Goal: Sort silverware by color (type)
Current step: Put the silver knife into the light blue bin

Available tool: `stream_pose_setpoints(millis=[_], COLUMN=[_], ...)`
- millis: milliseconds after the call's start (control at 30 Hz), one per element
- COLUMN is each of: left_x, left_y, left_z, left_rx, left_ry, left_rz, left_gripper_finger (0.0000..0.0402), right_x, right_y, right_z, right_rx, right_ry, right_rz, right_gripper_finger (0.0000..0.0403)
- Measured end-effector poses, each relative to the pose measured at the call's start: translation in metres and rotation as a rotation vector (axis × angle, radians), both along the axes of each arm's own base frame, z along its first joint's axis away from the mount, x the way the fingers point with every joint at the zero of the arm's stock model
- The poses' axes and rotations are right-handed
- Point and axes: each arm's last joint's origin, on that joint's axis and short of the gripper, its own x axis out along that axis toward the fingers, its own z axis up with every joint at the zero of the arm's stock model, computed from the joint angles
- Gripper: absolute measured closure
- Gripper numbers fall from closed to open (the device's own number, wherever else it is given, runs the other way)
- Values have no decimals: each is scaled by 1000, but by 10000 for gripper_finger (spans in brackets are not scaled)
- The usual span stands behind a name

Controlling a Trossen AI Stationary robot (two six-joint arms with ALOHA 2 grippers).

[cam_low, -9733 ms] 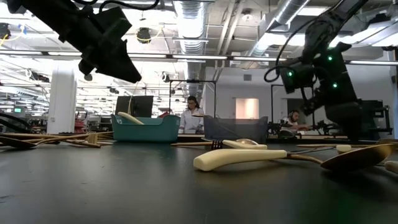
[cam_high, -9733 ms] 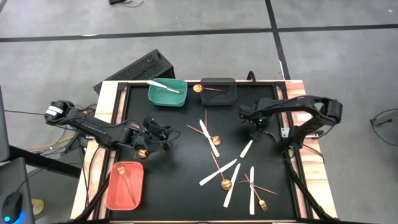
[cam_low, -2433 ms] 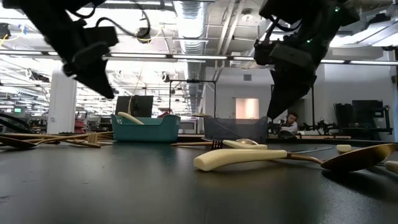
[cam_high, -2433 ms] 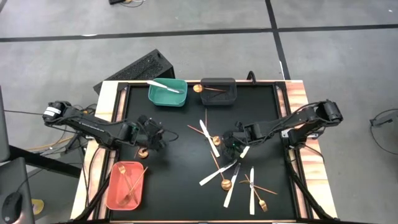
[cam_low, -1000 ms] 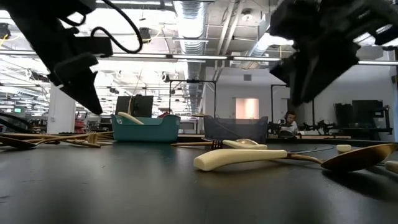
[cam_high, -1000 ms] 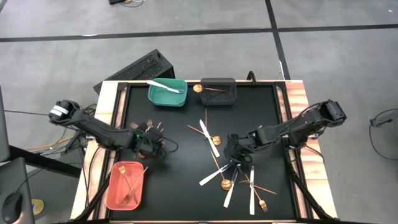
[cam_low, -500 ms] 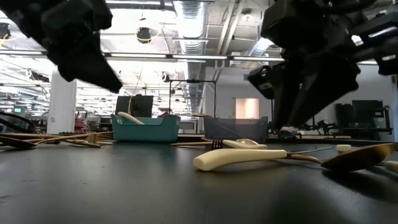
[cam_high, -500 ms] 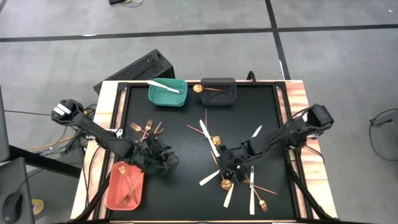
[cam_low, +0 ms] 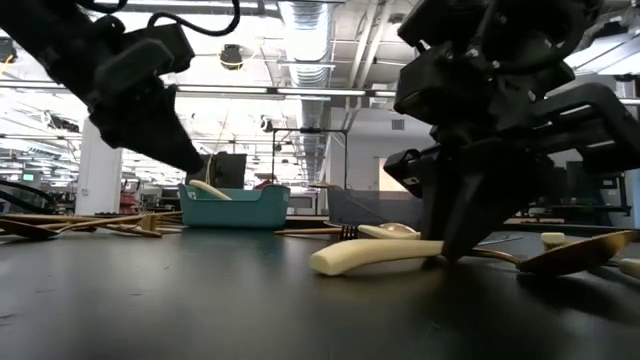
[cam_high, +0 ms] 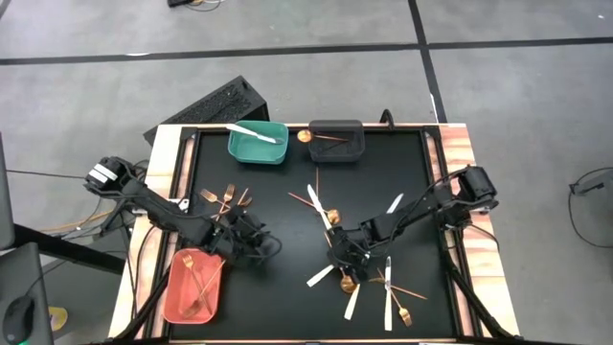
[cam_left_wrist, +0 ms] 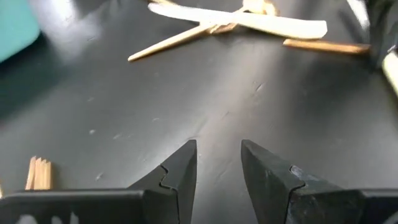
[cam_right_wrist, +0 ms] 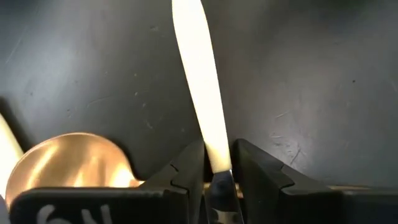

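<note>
White knives and gold forks and spoons lie scattered on the black table. My right gripper point(cam_high: 335, 259) is low over one white knife point(cam_high: 319, 277), open, one finger on each side of it point(cam_right_wrist: 214, 163). A gold spoon point(cam_right_wrist: 68, 162) lies right beside that knife. My left gripper point(cam_high: 256, 241) is open over bare table point(cam_left_wrist: 219, 162), between the salmon bin point(cam_high: 170, 299) and the middle of the table. Nothing is between its fingers. A few gold forks point(cam_high: 225, 199) lie on the table beyond it. My right gripper comes at the white knife from above, slanting down, its fingers point(cam_right_wrist: 186, 168) pointing along the knife, one on each long side. The knife point(cam_low: 370, 255) lies flat on the table. Whether the fingers touch it I cannot tell.
The teal bin point(cam_high: 241, 151) at the far edge holds a white knife, and the dark grey bin point(cam_high: 352, 151) beside it holds a gold spoon. Gold forks lie in the salmon bin. More knives and gold pieces point(cam_high: 388, 287) lie at the near right.
My right gripper has come down and toward the table's near left, onto the white knife, so its fingers now stand on either side of it. My left gripper has gone toward the near edge and a little to the right, uncovering the gold forks.
</note>
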Motion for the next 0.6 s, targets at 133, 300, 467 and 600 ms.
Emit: stream_pose_setpoints(millis=[133,300,467,600], left_x=[6,17,22,23], left_y=[-2,-7,-8,-4], left_z=[5,16,25,27], left_rx=[9,100,187,259], left_ry=[-75,-164,-234,-230], left_rz=[-5,-103,-109,-81], left_gripper_finger=[290,283,254,223], right_x=[0,7,20,24], right_y=[-4,-13,-29,-40], right_z=[3,10,23,30], right_rx=[-5,-79,-162,-209], right_ry=[-12,-110,-282,-341], right_rz=[-14,-99,-336,-414], right_gripper_finger=[336,343,343,343])
